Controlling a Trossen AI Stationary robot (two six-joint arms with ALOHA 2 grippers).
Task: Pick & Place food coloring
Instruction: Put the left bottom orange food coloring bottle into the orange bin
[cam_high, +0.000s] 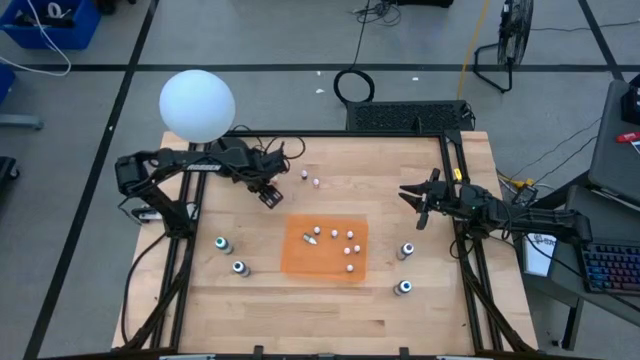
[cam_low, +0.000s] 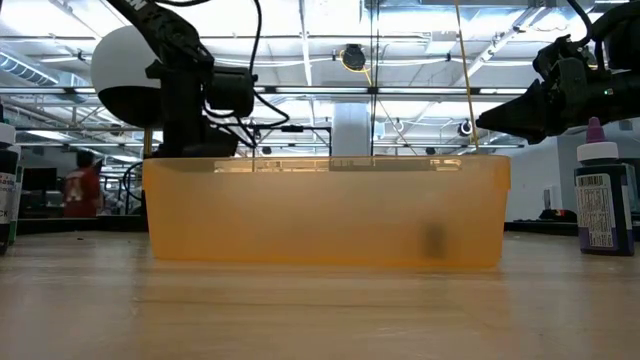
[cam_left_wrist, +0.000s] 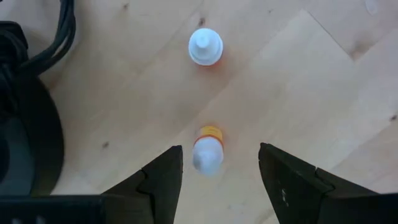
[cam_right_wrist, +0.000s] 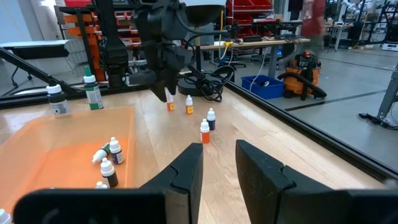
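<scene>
My left gripper (cam_left_wrist: 217, 171) hangs open astride a tiny white-capped orange food-coloring bottle (cam_left_wrist: 208, 149) on the wooden worktop (cam_left_wrist: 298, 81); my right gripper (cam_right_wrist: 219, 163), fingers narrowly parted, holds nothing.

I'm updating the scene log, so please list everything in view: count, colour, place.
table: one, light wood
tray: one, orange, table centre
tray bottles: about six, tiny, white-topped, in the tray
loose bottles: four, tiny, white-topped, on bare wood beyond the tray
larger bottles: four, grey with teal or blue tops, two on each side of the tray
globe: one, white, far left corner
left claw: open, astride one loose bottle
right claw: open, empty, right of the tray
</scene>
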